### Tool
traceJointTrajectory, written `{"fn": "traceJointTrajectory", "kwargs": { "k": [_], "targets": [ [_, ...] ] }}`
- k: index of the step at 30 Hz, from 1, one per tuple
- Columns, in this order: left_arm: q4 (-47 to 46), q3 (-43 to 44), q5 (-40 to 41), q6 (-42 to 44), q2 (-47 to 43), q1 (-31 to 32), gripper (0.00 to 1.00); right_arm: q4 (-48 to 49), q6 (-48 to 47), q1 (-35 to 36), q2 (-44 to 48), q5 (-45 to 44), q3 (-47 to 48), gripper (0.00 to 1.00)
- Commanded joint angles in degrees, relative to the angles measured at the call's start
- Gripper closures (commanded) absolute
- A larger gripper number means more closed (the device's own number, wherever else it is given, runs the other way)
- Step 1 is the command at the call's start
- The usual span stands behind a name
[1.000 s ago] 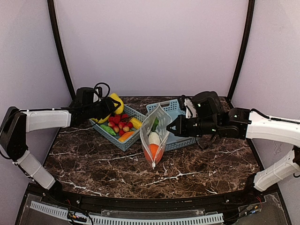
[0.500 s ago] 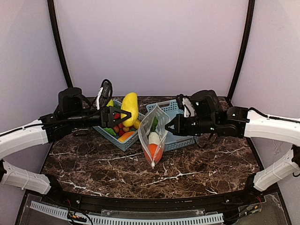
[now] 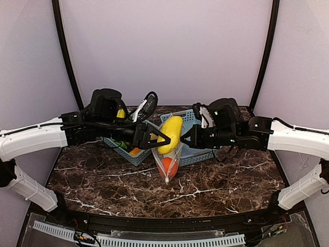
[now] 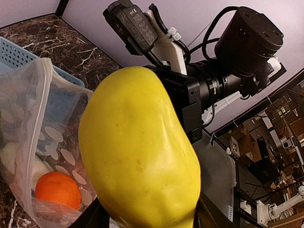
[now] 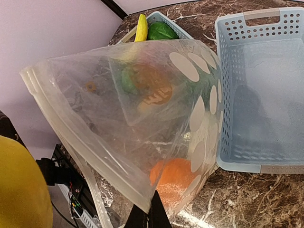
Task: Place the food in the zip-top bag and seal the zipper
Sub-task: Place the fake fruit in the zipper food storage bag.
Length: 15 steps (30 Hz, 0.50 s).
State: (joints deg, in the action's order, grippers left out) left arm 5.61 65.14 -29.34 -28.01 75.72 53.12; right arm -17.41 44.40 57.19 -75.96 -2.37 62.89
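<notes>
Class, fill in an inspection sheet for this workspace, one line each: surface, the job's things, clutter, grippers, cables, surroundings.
Surface: dark marble-patterned tabletop, no spills seen.
Job's things: polka-dot zip-top bag held up with its mouth open, orange inside; yellow fruit at the bag's mouth.
Clutter: left basket holds more toy food; right basket stands behind the bag.
Grippers: left gripper shut on the yellow fruit; right gripper pinching the bag's edge.
Cables: black cable looped at the left wrist.
Surroundings: lilac walls, black frame posts.
</notes>
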Motion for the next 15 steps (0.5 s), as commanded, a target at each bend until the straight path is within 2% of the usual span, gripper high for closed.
{"fn": "traceJointTrajectory", "kwargs": {
  "k": [1,5,15],
  "targets": [
    [8.1,3.6,1.0,-1.9,1.8,0.9,0.43,0.7,-0.3,-0.6,0.5,-0.2,1.6,1.0],
    [11.0,3.7,6.5,-3.3,2.5,1.0,0.44,0.7,-0.2,-0.6,0.4,0.0,1.7,1.0],
    [14.4,5.9,13.2,-5.7,5.6,1.0,0.42,0.7,0.3,-0.5,1.2,-0.1,0.7,1.0]
  ]
}}
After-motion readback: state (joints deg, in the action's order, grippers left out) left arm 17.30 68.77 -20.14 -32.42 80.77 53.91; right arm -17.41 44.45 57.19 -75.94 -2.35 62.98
